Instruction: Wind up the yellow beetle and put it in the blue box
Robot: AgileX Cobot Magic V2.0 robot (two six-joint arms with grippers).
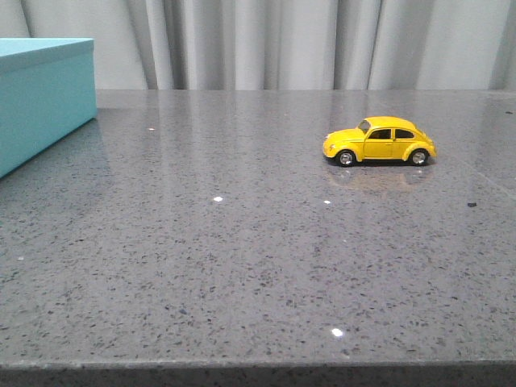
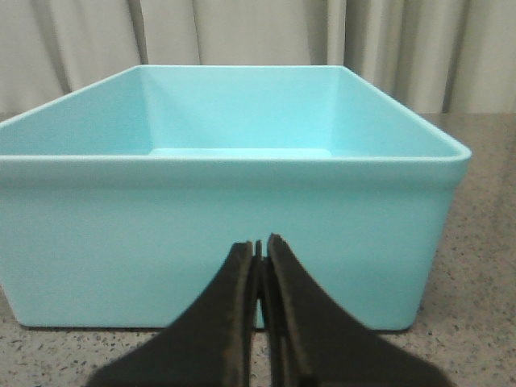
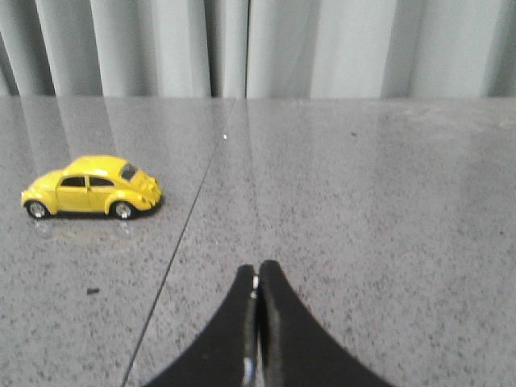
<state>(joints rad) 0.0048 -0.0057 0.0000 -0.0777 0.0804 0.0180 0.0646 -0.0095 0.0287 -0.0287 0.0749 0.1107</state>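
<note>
Pale grey curtains hung behind a speckled grey stone tabletop (image 1: 242,266), polished enough to mirror what stood on it. On its right half sat the small glossy yellow toy Beetle car (image 1: 379,141), upright on all four wheels, nose pointing left, well apart from the large light turquoise-blue open-topped box (image 1: 44,97) at the left edge. The left gripper (image 2: 260,262) hovered just before the box's near wall, jaws pressed together, holding nothing; the right gripper (image 3: 257,286) was likewise closed and empty, the car off to one side of it. Nothing stood between car and box. On so slick a surface, the free-rolling car would likely skid away if nudged off-centre, and a wound spring could send it off the table.
</note>
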